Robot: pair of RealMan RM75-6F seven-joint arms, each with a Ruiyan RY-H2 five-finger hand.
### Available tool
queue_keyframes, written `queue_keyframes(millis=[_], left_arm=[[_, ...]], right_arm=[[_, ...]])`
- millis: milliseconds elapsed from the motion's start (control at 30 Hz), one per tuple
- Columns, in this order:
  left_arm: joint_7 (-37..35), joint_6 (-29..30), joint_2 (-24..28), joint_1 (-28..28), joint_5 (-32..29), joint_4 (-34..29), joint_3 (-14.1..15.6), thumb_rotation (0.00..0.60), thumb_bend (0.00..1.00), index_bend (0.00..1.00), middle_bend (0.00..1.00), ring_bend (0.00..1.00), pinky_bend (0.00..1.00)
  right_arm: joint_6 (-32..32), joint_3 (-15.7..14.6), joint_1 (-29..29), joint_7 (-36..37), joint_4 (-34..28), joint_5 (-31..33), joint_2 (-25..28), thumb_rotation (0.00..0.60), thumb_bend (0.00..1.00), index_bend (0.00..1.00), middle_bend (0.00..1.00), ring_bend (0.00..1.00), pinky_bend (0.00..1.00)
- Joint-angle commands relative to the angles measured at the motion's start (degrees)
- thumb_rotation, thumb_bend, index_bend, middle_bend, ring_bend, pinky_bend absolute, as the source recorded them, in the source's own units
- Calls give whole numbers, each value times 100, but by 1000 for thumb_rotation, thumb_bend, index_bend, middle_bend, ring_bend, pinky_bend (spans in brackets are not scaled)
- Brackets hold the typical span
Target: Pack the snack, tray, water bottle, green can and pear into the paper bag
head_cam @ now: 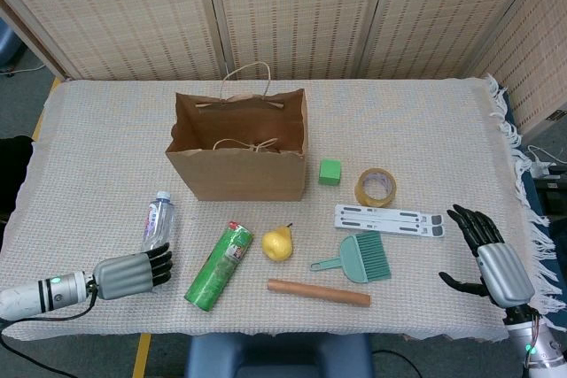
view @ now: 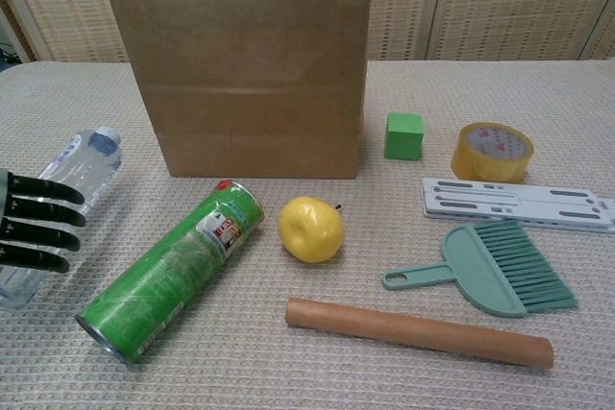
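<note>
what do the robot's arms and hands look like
Each hand, left hand and right hand, has a ribbed silver-grey back and black fingers. The left arm is white and silver with a small green light and a black cable.

One paper bag (head_cam: 237,162), upright, 12 o'clock of group. One water bottle (head_cam: 156,221), in left hand, 9 o'clock. One green can (head_cam: 219,266), lying. One pear (head_cam: 276,243), yellow, centre. One green cube (head_cam: 330,172). One tape roll (head_cam: 375,187), 2 o'clock. One white slotted tray (head_cam: 388,219). One hand brush (head_cam: 360,259). One wooden rod (head_cam: 319,292), 6 o'clock. Two robot hands: left hand (head_cam: 129,273), right hand (head_cam: 487,254).
</note>
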Motion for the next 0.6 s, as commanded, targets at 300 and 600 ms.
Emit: queue_keyframes(millis=[300, 600], left_arm=[[-701, 1239, 472, 1026, -2195, -309, -1205, 600, 637, 630, 629, 567, 691], [-2501, 1384, 167, 1237, -4655, -2616, -3048, 600, 645, 628, 628, 567, 684]], right_arm=[[31, 8, -9, -90, 14, -24, -34, 600, 63, 0, 0, 0, 0], [64, 10, -15, -83, 38, -53, -50, 600, 63, 0, 0, 0, 0]])
